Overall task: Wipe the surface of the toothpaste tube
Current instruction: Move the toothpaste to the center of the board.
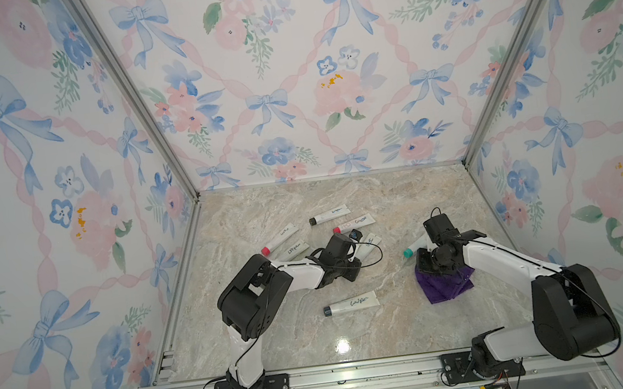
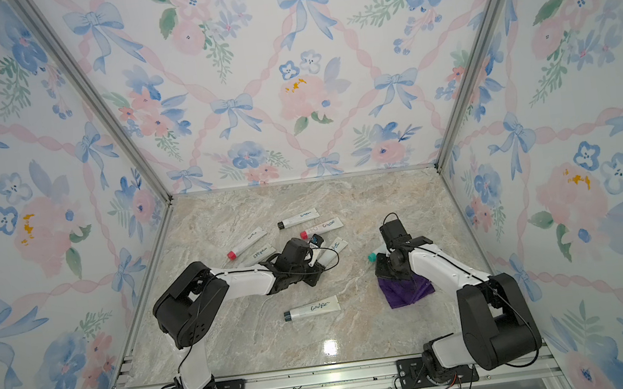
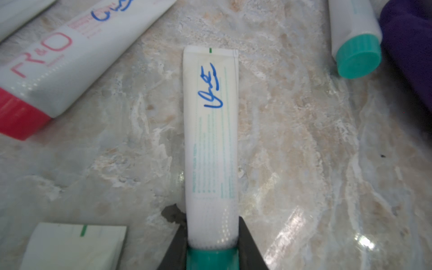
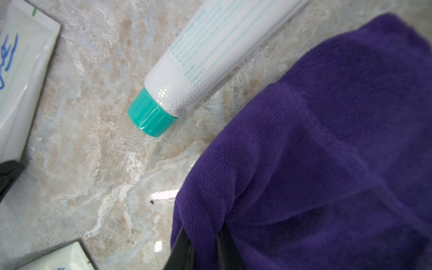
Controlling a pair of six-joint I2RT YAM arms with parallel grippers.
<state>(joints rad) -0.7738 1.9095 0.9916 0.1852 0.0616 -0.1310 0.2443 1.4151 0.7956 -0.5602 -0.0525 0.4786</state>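
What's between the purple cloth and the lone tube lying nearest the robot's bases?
Nothing: only bare marble tabletop lies between the purple cloth and that tube, as both top views show.

Bright, even, diffuse lighting from overhead. One white glare patch on the near tabletop (image 1: pixel 343 347) in both top views. Shadows faint. Wrist views soft, blurred toward their edges.

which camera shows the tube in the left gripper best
The left wrist view: the tube shows full length, its teal-cap end clamped in the left gripper. In both top views the arm hides all but its tail. The right wrist view catches much of its length, cut off by the frame edge.
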